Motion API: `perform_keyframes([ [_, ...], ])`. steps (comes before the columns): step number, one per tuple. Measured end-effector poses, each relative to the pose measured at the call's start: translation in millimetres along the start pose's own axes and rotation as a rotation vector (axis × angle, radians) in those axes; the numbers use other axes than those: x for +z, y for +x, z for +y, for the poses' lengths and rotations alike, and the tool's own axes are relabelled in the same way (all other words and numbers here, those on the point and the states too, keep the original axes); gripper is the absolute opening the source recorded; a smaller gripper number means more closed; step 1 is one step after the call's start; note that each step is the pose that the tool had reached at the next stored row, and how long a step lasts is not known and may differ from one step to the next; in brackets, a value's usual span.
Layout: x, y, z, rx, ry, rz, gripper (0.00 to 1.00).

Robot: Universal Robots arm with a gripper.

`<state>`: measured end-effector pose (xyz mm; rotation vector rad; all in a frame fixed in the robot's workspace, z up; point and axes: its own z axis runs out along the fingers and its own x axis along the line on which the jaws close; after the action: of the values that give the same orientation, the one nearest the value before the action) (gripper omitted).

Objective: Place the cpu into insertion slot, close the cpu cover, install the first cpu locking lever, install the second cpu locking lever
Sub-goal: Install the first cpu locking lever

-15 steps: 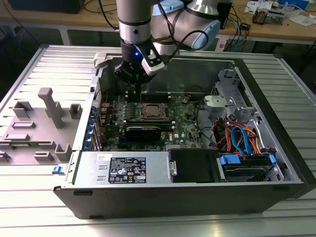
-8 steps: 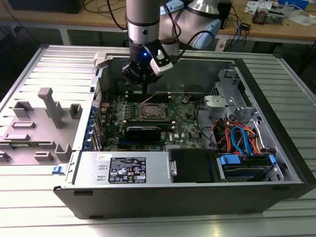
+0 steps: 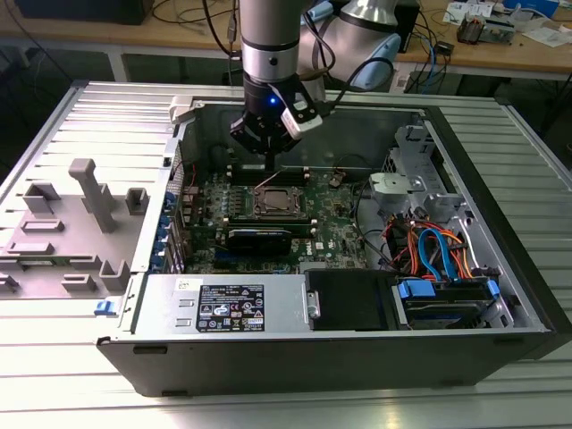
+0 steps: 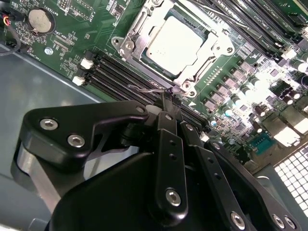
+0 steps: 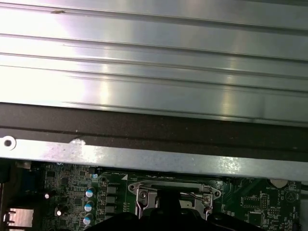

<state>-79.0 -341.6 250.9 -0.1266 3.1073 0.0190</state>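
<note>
The cpu lies flat in the insertion slot on the green motherboard. The silvery cpu cover is down around it, with the chip's top showing through its window. A thin wire locking lever slants up from the socket's corner nearest the gripper. My gripper is shut, its narrow tips together and touching the lever's end beside the socket corner. In the exterior view the gripper hangs just behind the socket. The socket frame also appears in the first wrist view.
Black memory slots lie between the gripper and the socket. A round coin battery sits on the board. The case wall rises close by. A power supply and a drive bay with coloured cables fill the case's near side.
</note>
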Motion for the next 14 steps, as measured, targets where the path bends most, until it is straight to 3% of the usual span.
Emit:
perform_keyframes([
  [11, 0.9, -0.4, 0.0, 0.000, -0.0004, -0.0001, 0.11],
  [14, 2.7, -0.9, -0.1, 0.001, -0.0095, -0.0007, 0.11],
])
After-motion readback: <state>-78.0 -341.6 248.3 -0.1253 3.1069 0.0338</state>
